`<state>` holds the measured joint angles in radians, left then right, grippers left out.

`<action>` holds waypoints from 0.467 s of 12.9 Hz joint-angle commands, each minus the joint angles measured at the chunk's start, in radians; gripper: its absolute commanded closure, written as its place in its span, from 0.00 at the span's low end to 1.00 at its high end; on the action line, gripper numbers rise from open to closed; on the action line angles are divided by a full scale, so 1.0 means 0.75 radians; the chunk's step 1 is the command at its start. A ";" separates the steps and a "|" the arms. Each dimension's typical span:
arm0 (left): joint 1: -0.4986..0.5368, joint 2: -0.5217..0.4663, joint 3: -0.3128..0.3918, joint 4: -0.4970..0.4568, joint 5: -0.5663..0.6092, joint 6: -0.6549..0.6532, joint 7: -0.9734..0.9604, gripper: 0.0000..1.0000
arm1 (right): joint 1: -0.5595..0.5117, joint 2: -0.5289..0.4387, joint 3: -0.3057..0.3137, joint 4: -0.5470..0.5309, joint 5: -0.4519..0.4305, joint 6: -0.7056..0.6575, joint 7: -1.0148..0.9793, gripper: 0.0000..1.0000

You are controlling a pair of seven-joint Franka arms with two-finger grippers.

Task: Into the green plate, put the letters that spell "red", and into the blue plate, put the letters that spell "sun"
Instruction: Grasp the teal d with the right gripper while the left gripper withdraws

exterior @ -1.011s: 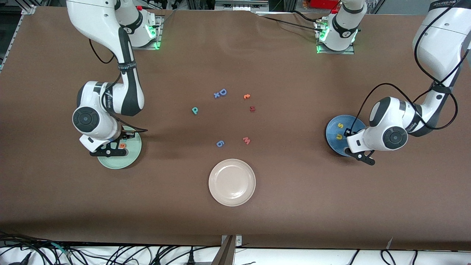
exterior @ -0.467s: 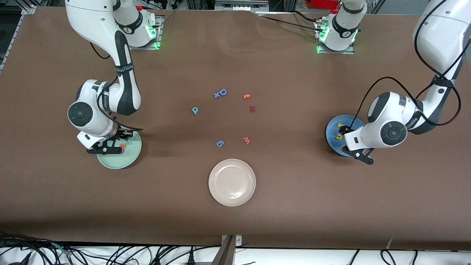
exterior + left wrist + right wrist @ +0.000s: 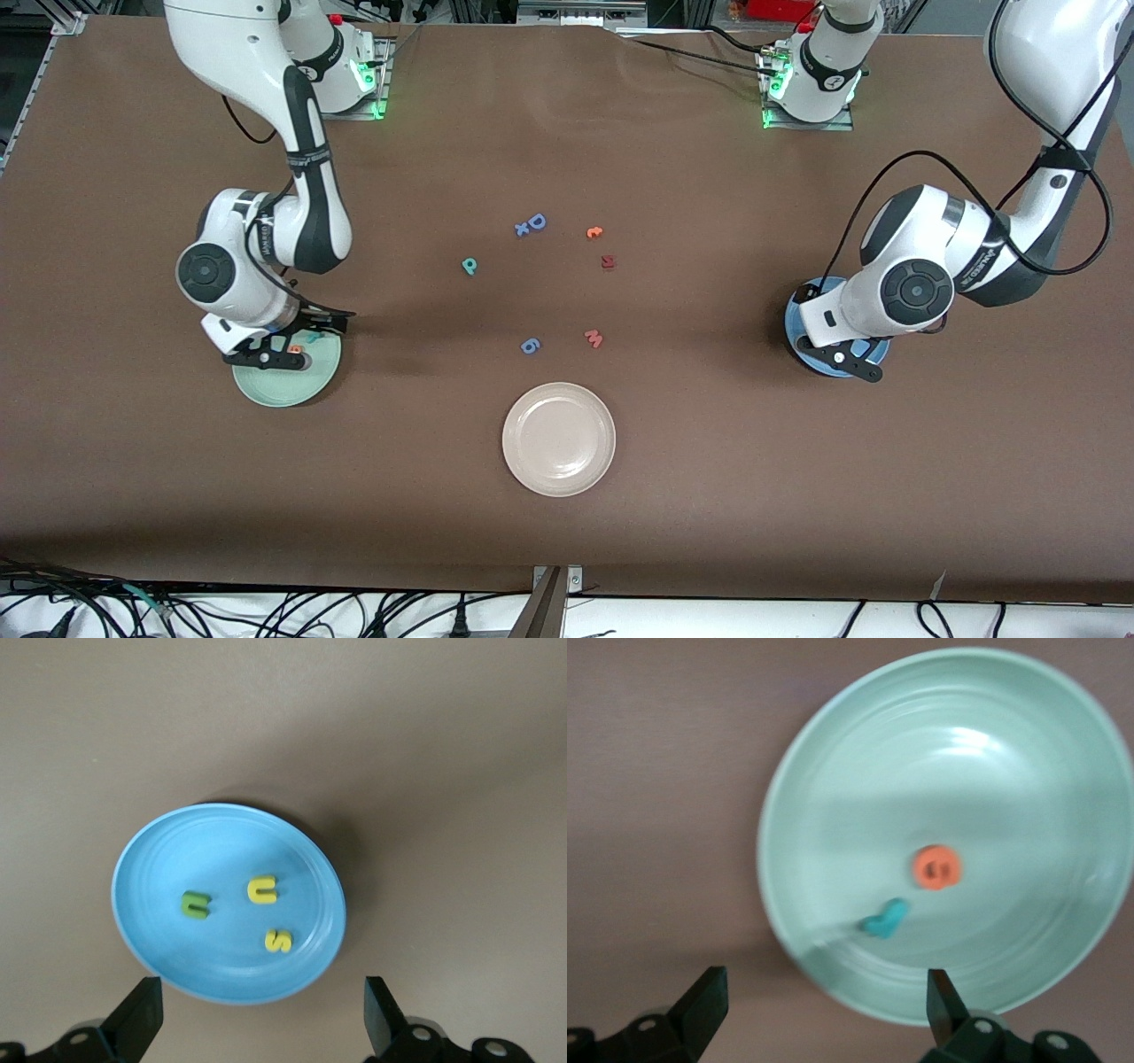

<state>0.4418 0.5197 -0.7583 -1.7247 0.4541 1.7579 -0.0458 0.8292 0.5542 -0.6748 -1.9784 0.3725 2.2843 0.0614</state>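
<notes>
Yellow "s" (image 3: 277,942), "u" (image 3: 262,890); green "n" (image 3: 196,904)

Left pincer (image 3: 257,1023) and right pincer (image 3: 819,1014) both hang open, empty.

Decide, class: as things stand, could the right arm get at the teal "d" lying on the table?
Probably yes. The right claw is open and empty over the green plate. The teal "d" lies alone on bare table toward the middle, with nothing between it and that arm.
</notes>
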 commanded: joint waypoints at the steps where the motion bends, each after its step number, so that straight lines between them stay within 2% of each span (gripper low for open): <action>1: 0.004 -0.010 -0.044 0.217 -0.073 -0.246 -0.025 0.00 | 0.091 -0.058 0.045 -0.019 0.015 -0.021 0.265 0.01; 2: 0.004 -0.016 -0.046 0.278 -0.084 -0.308 -0.051 0.00 | 0.127 -0.066 0.063 -0.021 0.015 -0.021 0.365 0.01; 4: 0.002 -0.026 -0.091 0.370 -0.074 -0.339 -0.088 0.00 | 0.193 -0.082 0.098 -0.027 0.015 -0.019 0.545 0.01; 6: 0.014 -0.077 -0.087 0.465 -0.078 -0.352 -0.107 0.00 | 0.279 -0.088 0.106 -0.050 0.015 0.002 0.697 0.01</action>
<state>0.4438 0.4944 -0.8173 -1.4339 0.4136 1.5255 -0.1054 0.9924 0.5236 -0.5943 -1.9788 0.3736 2.2787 0.5016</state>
